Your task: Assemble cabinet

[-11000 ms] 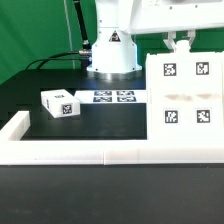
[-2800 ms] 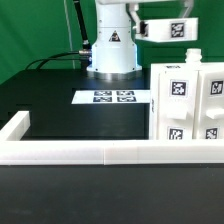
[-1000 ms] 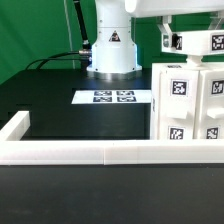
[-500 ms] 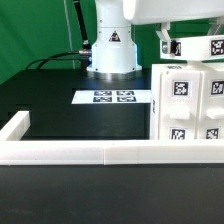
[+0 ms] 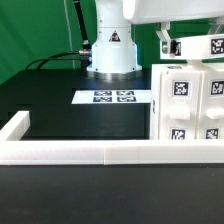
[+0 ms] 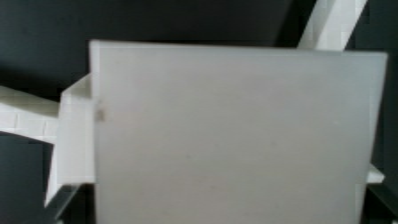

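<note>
Exterior view: a tall white cabinet body [image 5: 188,108], marked with black-and-white tags, is seen at 3 o'clock on the black table [image 5: 55,110]. At 1 o'clock the gripper [image 5: 190,38] is clamped on a small tagged block [image 5: 200,46], which is held just above the body's top, resting on its knob. The body thus lies at 6 o'clock from the gripper. The block's long axis is laid level, across the view. The marker board [image 5: 113,97] is found at centre.

Wrist view: the picture is filled by a blurred pale surface [image 6: 222,130], judged to be the held block. The fingertips can be made out at the bottom left and right edges.
</note>
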You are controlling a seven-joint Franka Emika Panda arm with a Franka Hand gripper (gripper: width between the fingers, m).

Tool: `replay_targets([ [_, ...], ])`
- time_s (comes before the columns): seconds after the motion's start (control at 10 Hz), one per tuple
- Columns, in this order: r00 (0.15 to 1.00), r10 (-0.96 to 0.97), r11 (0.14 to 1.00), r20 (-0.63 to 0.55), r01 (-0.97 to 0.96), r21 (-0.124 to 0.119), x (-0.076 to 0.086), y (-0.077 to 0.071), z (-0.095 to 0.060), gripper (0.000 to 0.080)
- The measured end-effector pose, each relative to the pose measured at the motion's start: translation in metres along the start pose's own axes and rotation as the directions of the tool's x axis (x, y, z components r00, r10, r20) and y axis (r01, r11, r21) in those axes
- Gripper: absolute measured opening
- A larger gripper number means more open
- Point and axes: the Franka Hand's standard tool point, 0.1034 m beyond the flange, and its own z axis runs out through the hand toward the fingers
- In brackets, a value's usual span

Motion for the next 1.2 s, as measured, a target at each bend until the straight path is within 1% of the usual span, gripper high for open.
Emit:
replay_targets([
  [0.4,0.999,0.039,0.999,0.000,-0.039,0.001,0.0001,-0.0005,0.0000,0.0564],
  [0.7,0.976,0.219,0.976,0.000,-0.219,0.004,0.0006,-0.0027,0.0001,0.0564],
  [1.0,0.914,0.406,0.914,-0.001,-0.406,0.007,0.0011,-0.0044,0.0005,0.0564],
  [1.2,0.830,0.558,0.830,-0.004,-0.558,0.021,0.0025,-0.0061,0.0007,0.0564],
])
